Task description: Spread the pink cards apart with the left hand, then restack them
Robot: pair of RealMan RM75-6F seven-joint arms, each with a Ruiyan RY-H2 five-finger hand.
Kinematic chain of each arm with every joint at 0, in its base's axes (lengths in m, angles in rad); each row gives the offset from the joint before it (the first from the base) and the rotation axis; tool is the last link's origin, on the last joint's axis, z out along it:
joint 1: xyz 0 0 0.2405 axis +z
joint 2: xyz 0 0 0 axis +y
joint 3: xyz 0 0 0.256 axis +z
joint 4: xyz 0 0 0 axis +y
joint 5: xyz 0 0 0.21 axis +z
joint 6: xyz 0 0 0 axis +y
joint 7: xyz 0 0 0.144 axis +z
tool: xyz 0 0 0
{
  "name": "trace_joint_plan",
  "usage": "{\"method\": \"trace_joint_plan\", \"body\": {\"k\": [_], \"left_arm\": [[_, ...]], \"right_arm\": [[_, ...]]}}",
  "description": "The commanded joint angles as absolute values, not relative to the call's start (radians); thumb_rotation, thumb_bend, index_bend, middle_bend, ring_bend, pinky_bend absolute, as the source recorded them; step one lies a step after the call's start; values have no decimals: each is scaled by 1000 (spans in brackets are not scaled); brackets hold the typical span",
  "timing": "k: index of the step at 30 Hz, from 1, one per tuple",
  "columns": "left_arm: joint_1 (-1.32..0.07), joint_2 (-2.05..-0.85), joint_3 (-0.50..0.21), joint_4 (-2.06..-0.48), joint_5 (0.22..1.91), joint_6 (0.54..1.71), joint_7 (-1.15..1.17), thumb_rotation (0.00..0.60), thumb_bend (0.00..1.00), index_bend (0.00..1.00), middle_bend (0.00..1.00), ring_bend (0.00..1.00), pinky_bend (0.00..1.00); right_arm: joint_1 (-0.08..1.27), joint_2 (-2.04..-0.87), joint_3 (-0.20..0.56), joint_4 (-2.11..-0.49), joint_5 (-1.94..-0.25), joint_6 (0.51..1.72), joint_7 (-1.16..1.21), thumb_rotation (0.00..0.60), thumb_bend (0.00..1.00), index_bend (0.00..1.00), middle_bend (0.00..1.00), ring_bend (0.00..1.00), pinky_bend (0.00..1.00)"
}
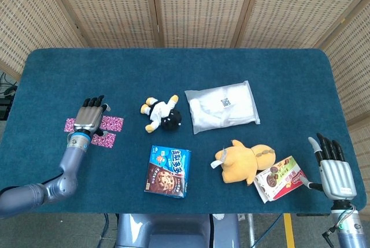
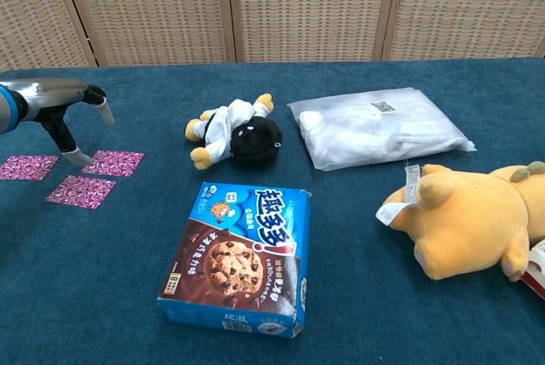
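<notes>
- Open blue cloth-covered table [image 1: 173,66] runs along the far edge, from corner to corner.
- Mid-table is crowded: small black-and-white plush doll [image 1: 161,113], white plastic-wrapped packet [image 1: 222,107], blue cookie box [image 1: 167,171].
- Toward the near right corner, the orange plush toy [image 1: 245,162] touches the red-and-white snack box [image 1: 280,178].

Seen from the head camera, the grey left hand [image 1: 91,116] covers parts of the three patterned pink cards [image 1: 111,124], but most of the two right-hand ones shows. In the chest view the leftmost card is cut by the frame edge, and whether a fingertip [image 2: 83,157] actually touches a card seems likely but cannot be told. The yellow plush animal [image 2: 473,219] and the red-and-white snack packet [image 2: 538,266] run off the right edge there. The right hand [image 1: 333,168] appears only from above, its forearm cropped at the bottom.
</notes>
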State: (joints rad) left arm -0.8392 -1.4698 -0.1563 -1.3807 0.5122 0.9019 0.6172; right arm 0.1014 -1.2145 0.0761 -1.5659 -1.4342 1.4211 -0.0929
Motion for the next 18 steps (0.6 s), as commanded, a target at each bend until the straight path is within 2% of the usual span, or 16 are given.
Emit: {"method": "trace_joint_plan", "body": {"k": [1, 8, 18], "left_arm": [[-852, -1480, -158, -1357, 485, 886, 627, 600, 203, 267, 0, 0, 0], [-891, -1516, -141, -1276, 404, 840, 682, 600, 203, 268, 0, 0, 0], [-918, -1562, -131, -1201, 374, 809, 700, 600, 207, 286, 0, 0, 0]], "right_arm": [[101, -1214, 76, -1566, -1434, 1421, -92, 600, 28, 0, 0, 0, 0], [103, -1216, 77, -1563, -1429, 1417, -92, 600, 28, 0, 0, 0, 0], [105, -1218, 78, -1559, -1421, 1411, -97, 600, 28, 0, 0, 0, 0]]}}
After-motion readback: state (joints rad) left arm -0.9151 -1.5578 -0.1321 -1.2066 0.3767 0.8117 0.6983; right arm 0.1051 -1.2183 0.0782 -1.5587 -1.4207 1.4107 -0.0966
